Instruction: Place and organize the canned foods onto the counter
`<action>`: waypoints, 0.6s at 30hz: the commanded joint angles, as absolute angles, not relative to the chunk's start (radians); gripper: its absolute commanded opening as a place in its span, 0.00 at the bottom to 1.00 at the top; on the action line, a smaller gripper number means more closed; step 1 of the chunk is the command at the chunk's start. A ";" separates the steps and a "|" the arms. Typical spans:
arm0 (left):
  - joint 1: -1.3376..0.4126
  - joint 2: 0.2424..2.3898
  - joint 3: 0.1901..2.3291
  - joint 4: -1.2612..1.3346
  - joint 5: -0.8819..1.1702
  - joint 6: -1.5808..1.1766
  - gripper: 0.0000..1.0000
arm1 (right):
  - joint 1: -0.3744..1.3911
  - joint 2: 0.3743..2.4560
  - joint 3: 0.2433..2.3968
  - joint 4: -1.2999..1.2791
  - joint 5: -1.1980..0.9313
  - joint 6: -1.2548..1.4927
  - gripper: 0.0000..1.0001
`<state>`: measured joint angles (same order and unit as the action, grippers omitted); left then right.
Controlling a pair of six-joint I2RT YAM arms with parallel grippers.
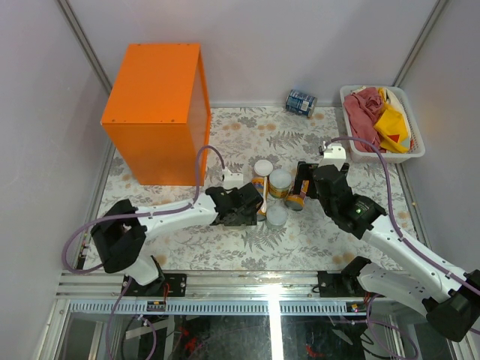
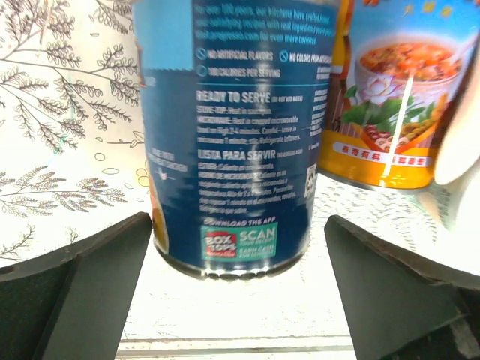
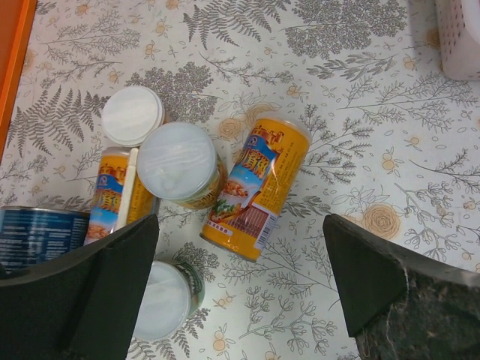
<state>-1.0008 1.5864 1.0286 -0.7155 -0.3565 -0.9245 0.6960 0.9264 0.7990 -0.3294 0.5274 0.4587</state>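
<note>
A blue-labelled can (image 2: 229,135) lies on its side on the table, just ahead of my open left gripper (image 2: 236,300), whose fingers flank its base without touching. Beside it lies a yellow-orange can (image 2: 390,97). My right gripper (image 3: 240,300) hovers open above the cluster with nothing between its fingers. Under it a yellow-orange can (image 3: 255,187) lies on its side. Around that stand a tall white-lidded can (image 3: 132,115), a shorter pale-lidded can (image 3: 178,161) and another pale-lidded can (image 3: 161,300). A second blue can (image 1: 301,103) lies at the back. The orange counter (image 1: 154,112) stands at the far left.
A white basket (image 1: 411,146) with red and yellow cloths sits at the back right. Grey walls close in the floral-patterned table (image 1: 225,247) at the back and both sides. The counter's edge (image 3: 11,60) shows at the left of the right wrist view.
</note>
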 commanded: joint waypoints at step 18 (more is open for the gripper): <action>-0.842 1.560 1.109 -0.691 -0.389 -0.822 1.00 | 0.703 0.917 0.807 -0.268 0.497 0.443 0.98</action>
<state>-0.8711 1.5440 1.0740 -0.7341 -0.3775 -0.8738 0.6960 0.9226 0.7982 -0.3222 0.5041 0.4587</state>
